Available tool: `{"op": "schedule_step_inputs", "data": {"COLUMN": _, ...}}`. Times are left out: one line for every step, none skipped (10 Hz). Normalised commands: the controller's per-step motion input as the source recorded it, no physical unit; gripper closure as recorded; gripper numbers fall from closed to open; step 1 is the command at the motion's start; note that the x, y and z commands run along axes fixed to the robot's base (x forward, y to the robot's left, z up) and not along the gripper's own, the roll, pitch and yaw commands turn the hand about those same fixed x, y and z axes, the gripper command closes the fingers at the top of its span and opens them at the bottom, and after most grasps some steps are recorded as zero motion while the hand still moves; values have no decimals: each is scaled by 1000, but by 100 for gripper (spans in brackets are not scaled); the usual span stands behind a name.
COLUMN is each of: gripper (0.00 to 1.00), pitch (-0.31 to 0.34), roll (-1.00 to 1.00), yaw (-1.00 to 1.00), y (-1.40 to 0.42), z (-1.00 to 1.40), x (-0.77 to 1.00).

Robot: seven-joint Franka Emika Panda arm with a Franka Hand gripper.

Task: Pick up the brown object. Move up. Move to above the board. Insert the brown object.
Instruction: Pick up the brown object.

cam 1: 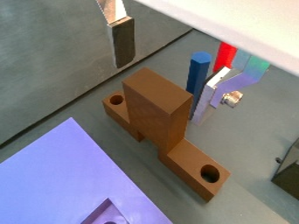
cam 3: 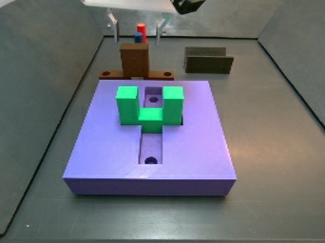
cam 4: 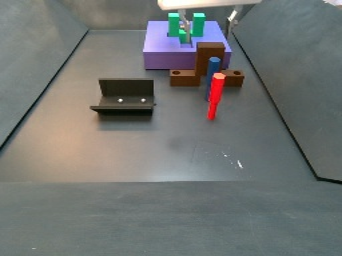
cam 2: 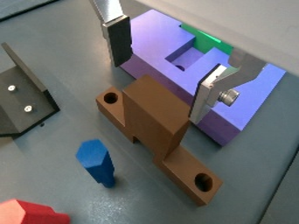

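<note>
The brown object [cam 1: 158,109] is a flat bar with a round hole at each end and a tall block upright on its middle. It stands on the floor near the board's edge, as a side view [cam 3: 133,59] shows. The lavender board [cam 3: 152,142] has a long slot and carries a green U-shaped block [cam 3: 150,104]. My gripper [cam 1: 170,70] is open and empty just above the brown block, one finger on either side, touching nothing. The gripper [cam 2: 163,68] appears the same way in both wrist views.
A thin red peg and a thin blue peg [cam 4: 214,92] stand upright right beside the brown object, and the blue peg [cam 2: 97,162] is close to the bar. The dark fixture [cam 4: 123,97] sits on the floor away from the board. Grey walls enclose the floor.
</note>
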Motion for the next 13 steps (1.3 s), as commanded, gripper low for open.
{"op": "schedule_step_inputs", "data": {"gripper": 0, "pitch": 0, "roll": 77, "yaw": 34, "y": 69, "z": -183, "x": -77}}
{"op": "schedule_step_inputs", "data": {"gripper": 0, "pitch": 0, "roll": 46, "yaw": 3, "y": 46, "z": -183, "x": -83}}
{"op": "schedule_step_inputs", "data": {"gripper": 0, "pitch": 0, "roll": 46, "yaw": 3, "y": 31, "z": -163, "x": -103}}
{"op": "schedule_step_inputs", "data": {"gripper": 0, "pitch": 0, "roll": 24, "yaw": 0, "y": 9, "z": -169, "x": -143}}
{"op": "schedule_step_inputs", "data": {"gripper": 0, "pitch": 0, "roll": 30, "yaw": 0, "y": 0, "z": -140, "x": -157}}
{"op": "schedule_step_inputs", "data": {"gripper": 0, "pitch": 0, "roll": 39, "yaw": 0, "y": 11, "z": -163, "x": -131}}
{"op": "schedule_step_inputs", "data": {"gripper": 0, "pitch": 0, "roll": 47, "yaw": 0, "y": 20, "z": -157, "x": -80}}
{"op": "schedule_step_inputs", "data": {"gripper": 0, "pitch": 0, "roll": 73, "yaw": 0, "y": 20, "z": -177, "x": -46}}
{"op": "schedule_step_inputs", "data": {"gripper": 0, "pitch": 0, "roll": 94, "yaw": 9, "y": 14, "z": -180, "x": 0}}
{"op": "schedule_step_inputs", "data": {"gripper": 0, "pitch": 0, "roll": 109, "yaw": 17, "y": 23, "z": -186, "x": 0}}
{"op": "schedule_step_inputs", "data": {"gripper": 0, "pitch": 0, "roll": 113, "yaw": 14, "y": 6, "z": -163, "x": 0}}
{"op": "schedule_step_inputs", "data": {"gripper": 0, "pitch": 0, "roll": 124, "yaw": 0, "y": 6, "z": -174, "x": 0}}
{"op": "schedule_step_inputs", "data": {"gripper": 0, "pitch": 0, "roll": 121, "yaw": 0, "y": 11, "z": -163, "x": 0}}
